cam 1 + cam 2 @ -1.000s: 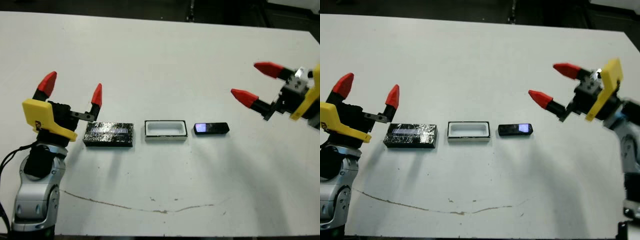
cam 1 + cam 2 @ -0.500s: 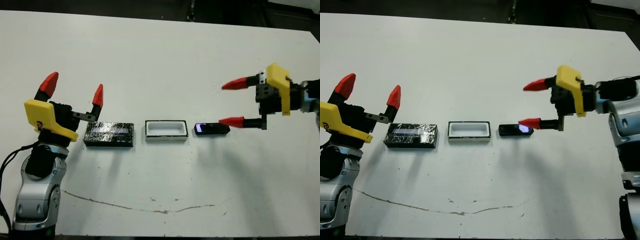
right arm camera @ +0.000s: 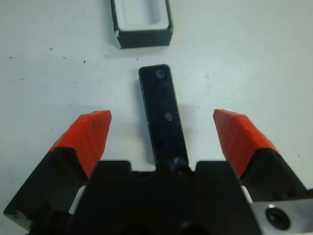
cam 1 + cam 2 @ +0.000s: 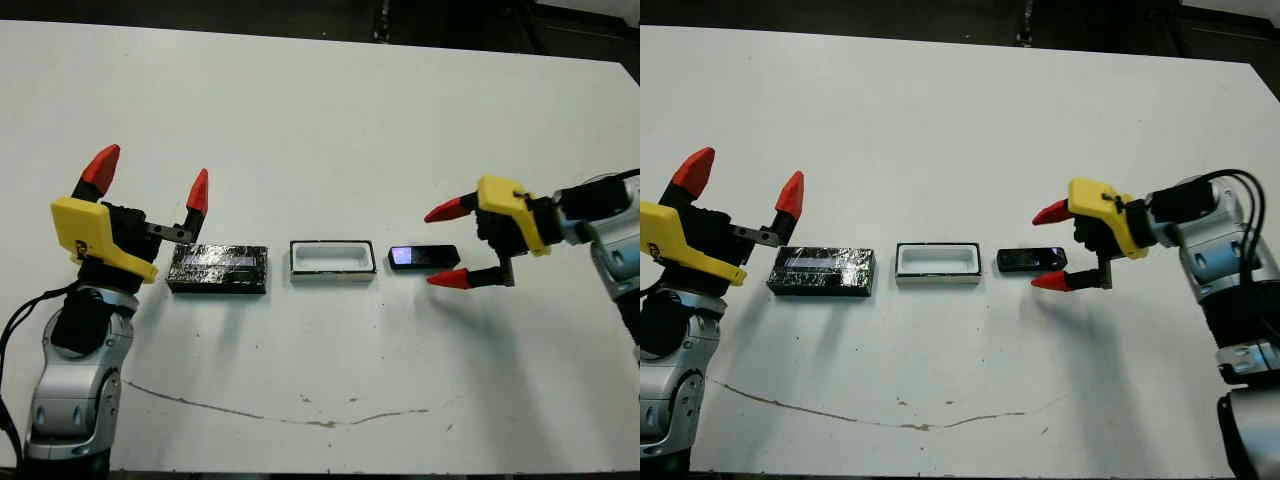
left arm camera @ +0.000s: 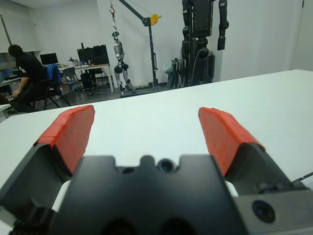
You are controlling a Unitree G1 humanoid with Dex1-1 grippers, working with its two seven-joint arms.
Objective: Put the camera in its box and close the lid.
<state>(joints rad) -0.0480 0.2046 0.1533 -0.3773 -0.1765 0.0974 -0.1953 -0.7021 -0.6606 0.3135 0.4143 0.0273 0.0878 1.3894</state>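
Observation:
The camera [image 4: 423,257], a slim black bar with a bluish screen at its left end, lies flat on the table, right of the box [image 4: 332,259]. The box is a white-rimmed tray with a pale hollow. Left of it lies the lid [image 4: 218,268], a black slab with a pale stripe. My right gripper [image 4: 449,244] is open at the camera's right end, one fingertip beyond it and one in front. In the right wrist view the camera [image 3: 163,116] runs lengthwise between the spread fingers [image 3: 91,135], pointing toward the box [image 3: 141,23]. My left gripper [image 4: 150,176] hovers open, just left of the lid.
A thin brownish crack line [image 4: 290,416] runs across the white table near its front edge. In the left wrist view, a person [image 5: 24,76] sits at a desk far beyond the table, and robot rigs [image 5: 203,36] stand in the room.
My right gripper has come down and leftward, turning so its open fingers now straddle the camera's right end. The left gripper, lid, box and camera have stayed in place.

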